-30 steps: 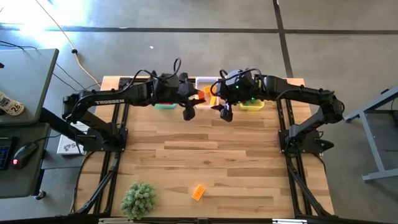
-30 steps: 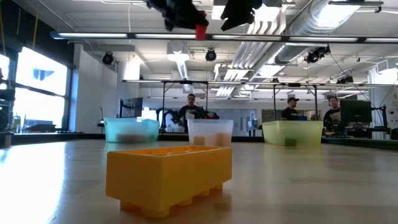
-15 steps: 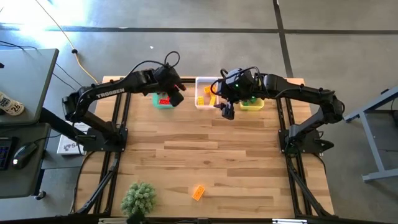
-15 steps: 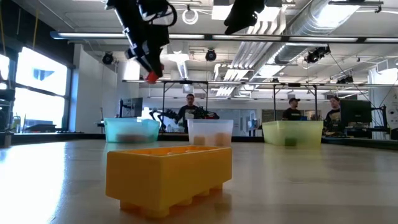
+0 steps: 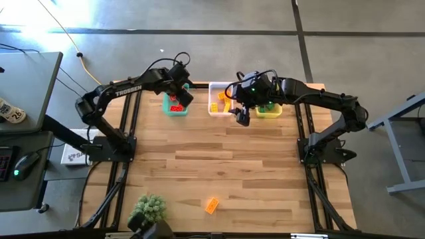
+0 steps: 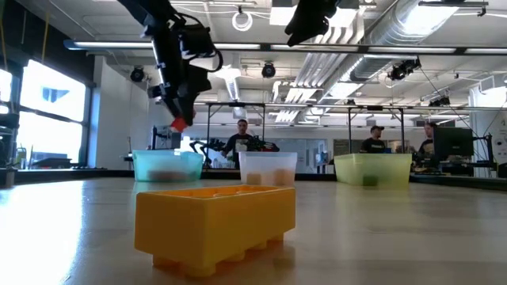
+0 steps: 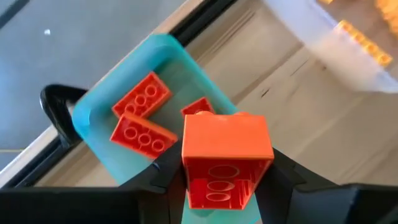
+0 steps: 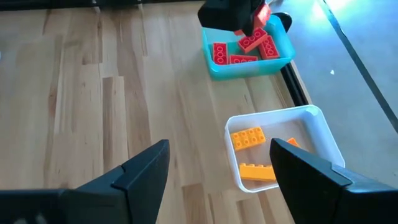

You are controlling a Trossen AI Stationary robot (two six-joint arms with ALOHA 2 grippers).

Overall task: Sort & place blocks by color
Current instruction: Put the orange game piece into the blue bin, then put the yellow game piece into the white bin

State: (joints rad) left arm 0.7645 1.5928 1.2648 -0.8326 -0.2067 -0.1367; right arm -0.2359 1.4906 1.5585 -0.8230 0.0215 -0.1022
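My left gripper (image 5: 179,99) hangs above the teal bin (image 5: 174,111) at the table's far edge, shut on a red-orange block (image 7: 227,152). In the low view that block (image 6: 179,123) shows at the fingertips, above the bin (image 6: 166,165). Several red-orange blocks (image 7: 142,118) lie on the teal bin's floor. My right gripper (image 5: 242,118) stands open and empty in the air just on the near side of the clear bin (image 5: 218,101), which holds yellow-orange blocks (image 8: 249,138). One yellow-orange block (image 5: 212,205) rests on the table near its near edge. My left gripper pinches the red-orange block by two opposite side walls (image 7: 186,168) between its two fingers (image 7: 277,174). The fingers slant steeply down from above. The block is lifted clear over the teal bin, its hollow underside (image 7: 217,190) turned back toward the wrist.
A yellow bin (image 5: 269,111) with a green block stands right of the clear bin. A fuzzy green plant ball (image 5: 147,209) sits at the near left. Wide bare wood lies between the bins and the near edge. People stand in the room beyond the table.
My left gripper has carried the red-orange block from in front of the clear bin toward the table's left, has sunk and has tipped downward over the teal bin. The block stays in its fingers.
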